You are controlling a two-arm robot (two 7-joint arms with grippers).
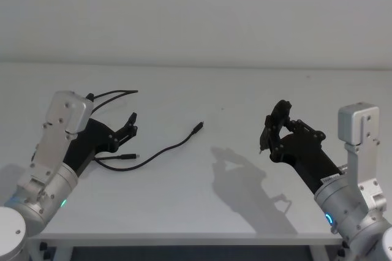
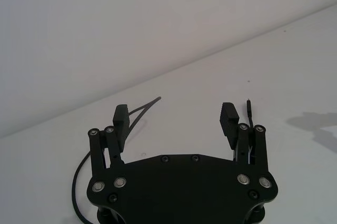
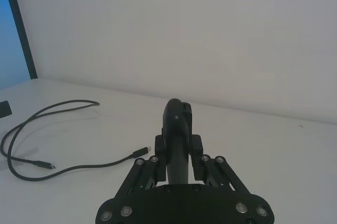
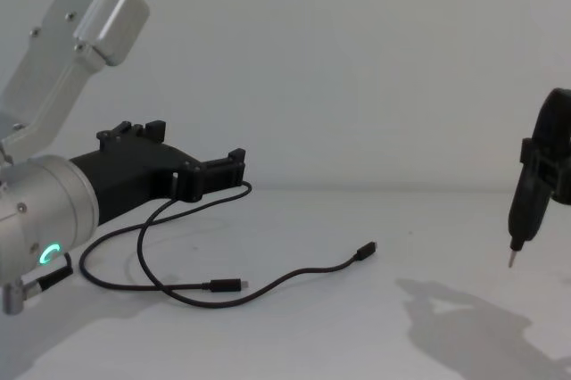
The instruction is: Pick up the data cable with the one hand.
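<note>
The left tool (image 1: 131, 124) hangs over the left half of the worktop (image 1: 184, 212), aimed toward about 2 o'clock. Its jaws are spread wide with nothing between them, as the left wrist view (image 2: 174, 111) shows plainly.

The data cable (image 1: 177, 143) lies slack on the worktop beneath and around that tool. Its longest free run stretches from roughly 8 o'clock to 2 o'clock. This run ends in a small plug (image 4: 366, 249) that points toward 2 o'clock, near the middle of the surface. The second plug (image 1: 133, 156) lies at the 6 o'clock side of the left tool, pointing toward 3 o'clock. From there the cable loops back under the arm and re-emerges as two strands at the tool's 12 o'clock side. Whether any strand touches the tool's fingers cannot be told.

The right tool (image 1: 278, 127) is raised over the right half of the worktop, well apart from the cable, and faces about 10 o'clock. It is closed around a black pen-shaped piece (image 4: 525, 206), whose metal tip points downward. That arm's shadow (image 1: 245, 181) falls on the bare surface between the tool and the cable's free plug. The second plug lies on the open stretch between the left tool and the cable's long run.
</note>
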